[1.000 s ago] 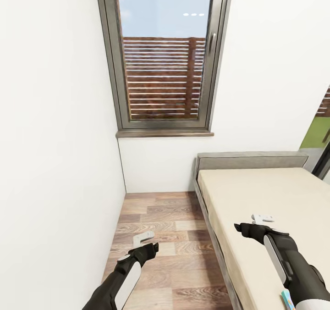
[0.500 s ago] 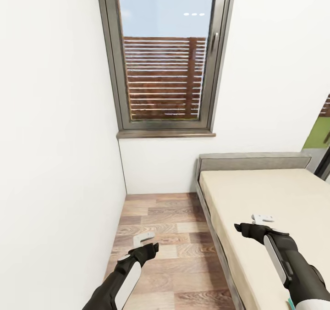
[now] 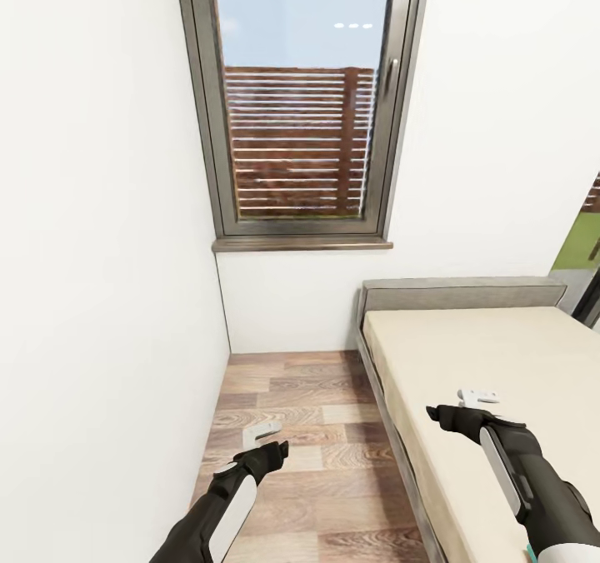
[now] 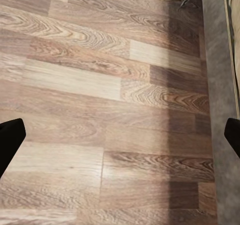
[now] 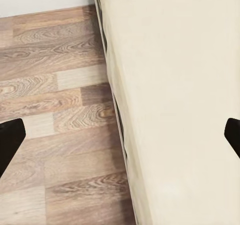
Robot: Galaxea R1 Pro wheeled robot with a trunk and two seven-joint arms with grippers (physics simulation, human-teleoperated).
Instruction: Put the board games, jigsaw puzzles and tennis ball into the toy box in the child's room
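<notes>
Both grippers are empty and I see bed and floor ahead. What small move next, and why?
Probably turn the base right along the bed. Its visible mattress is bare, and a colourful corner peeks at the frame's lower right. The left gripper and right gripper hang open, holding nothing.

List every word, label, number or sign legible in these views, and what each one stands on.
There are none: no readable text on the window, the walls, the wood floor, the bed or either arm. A sliver of something colourful at the head view's bottom edge is too small to read.
</notes>
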